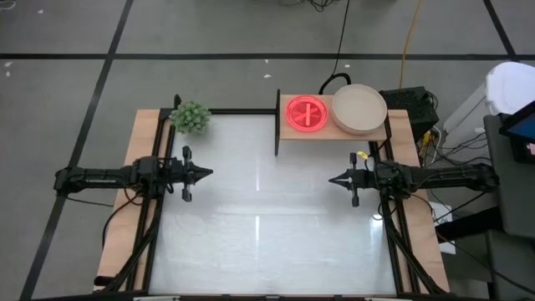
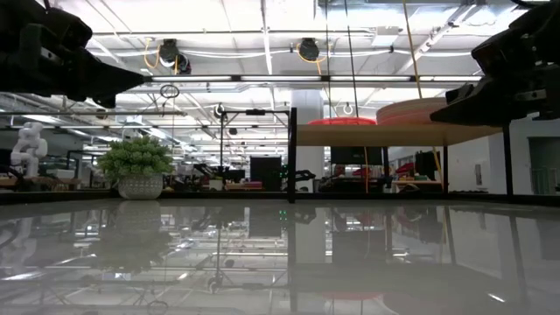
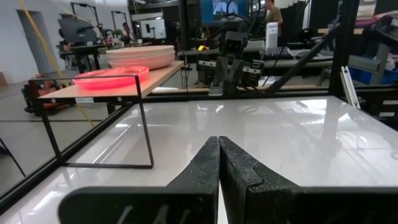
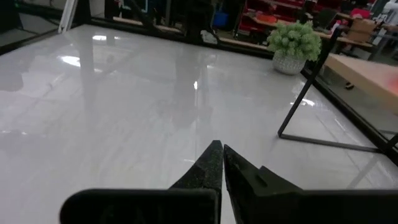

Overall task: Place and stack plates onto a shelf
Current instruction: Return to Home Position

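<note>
The light-wood shelf (image 1: 330, 132) on thin black supports stands at the table's far edge. On its board sit a stack of small magenta plates (image 1: 307, 114) on the left and a stack of larger plates with a beige one on top (image 1: 359, 109) beside it on the right. In the left wrist view the magenta plates (image 3: 112, 77) and the beige stack (image 3: 142, 57) rest flat on the board. My left gripper (image 1: 209, 173) hovers shut over the table's left side. My right gripper (image 1: 332, 179) hovers shut over the right side, in front of the shelf. Both hold nothing.
A small green leafy plant in a pot (image 1: 191, 118) stands at the far left of the table. Wooden side rails (image 1: 125, 217) run along both sides. The white tabletop (image 1: 267, 226) between and in front of the grippers is bare. Cables and equipment lie beyond the shelf.
</note>
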Motion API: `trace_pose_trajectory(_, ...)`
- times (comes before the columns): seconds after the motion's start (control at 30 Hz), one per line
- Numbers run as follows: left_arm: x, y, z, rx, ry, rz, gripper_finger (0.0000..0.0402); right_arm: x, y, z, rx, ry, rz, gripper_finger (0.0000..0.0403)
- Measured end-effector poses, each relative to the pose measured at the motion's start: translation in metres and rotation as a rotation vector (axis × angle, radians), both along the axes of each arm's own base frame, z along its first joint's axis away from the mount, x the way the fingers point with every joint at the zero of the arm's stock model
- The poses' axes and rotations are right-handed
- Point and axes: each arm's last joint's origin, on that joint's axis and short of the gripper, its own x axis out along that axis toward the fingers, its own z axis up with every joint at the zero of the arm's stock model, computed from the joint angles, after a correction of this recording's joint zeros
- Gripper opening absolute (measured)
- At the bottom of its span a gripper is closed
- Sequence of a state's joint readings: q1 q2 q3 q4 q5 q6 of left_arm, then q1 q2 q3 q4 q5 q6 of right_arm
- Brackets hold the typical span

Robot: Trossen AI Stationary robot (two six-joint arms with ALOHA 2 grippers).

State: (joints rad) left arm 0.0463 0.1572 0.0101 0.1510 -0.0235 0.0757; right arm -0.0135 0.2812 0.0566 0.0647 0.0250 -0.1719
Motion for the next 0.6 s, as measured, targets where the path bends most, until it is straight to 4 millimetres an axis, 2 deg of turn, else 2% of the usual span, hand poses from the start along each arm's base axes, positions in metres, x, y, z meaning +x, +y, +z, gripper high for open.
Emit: trace_pose_trajectory(0.6, -0.01, 0.0002, 0.0007, -0.009, -0.028, 0.022, 0.0003, -0.0088, 0.0003, 0.0089, -0.008, -0.104, 0.007, 0.0)
